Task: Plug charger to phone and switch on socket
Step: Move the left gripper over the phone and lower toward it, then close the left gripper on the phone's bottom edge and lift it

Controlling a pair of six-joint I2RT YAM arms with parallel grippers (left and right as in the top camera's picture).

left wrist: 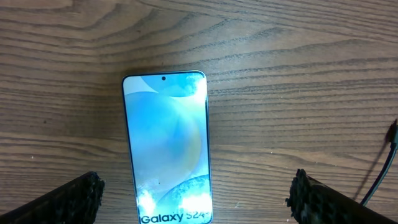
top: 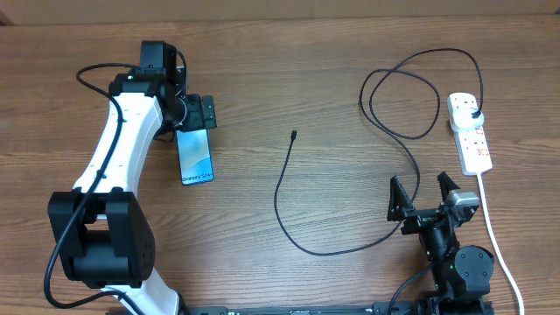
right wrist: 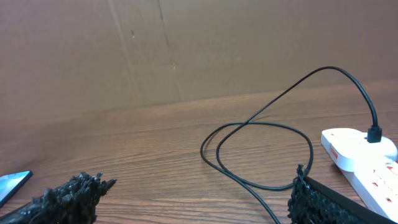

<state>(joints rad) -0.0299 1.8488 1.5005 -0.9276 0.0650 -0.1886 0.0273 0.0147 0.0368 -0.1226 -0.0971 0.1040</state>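
The phone lies flat on the table at the left, its light blue screen up with "Galaxy S24" text; it fills the middle of the left wrist view. My left gripper hovers over the phone's far end, open, its fingers well apart on both sides of the phone. The charger cable loops across the middle, its connector tip lying free. Its black plug sits in the white power strip at the right. My right gripper is open and empty near the front, beside the cable.
The power strip's white cord runs down the right side past my right arm's base. A brown cardboard wall stands behind the table in the right wrist view. Bare wood lies between the phone and the cable.
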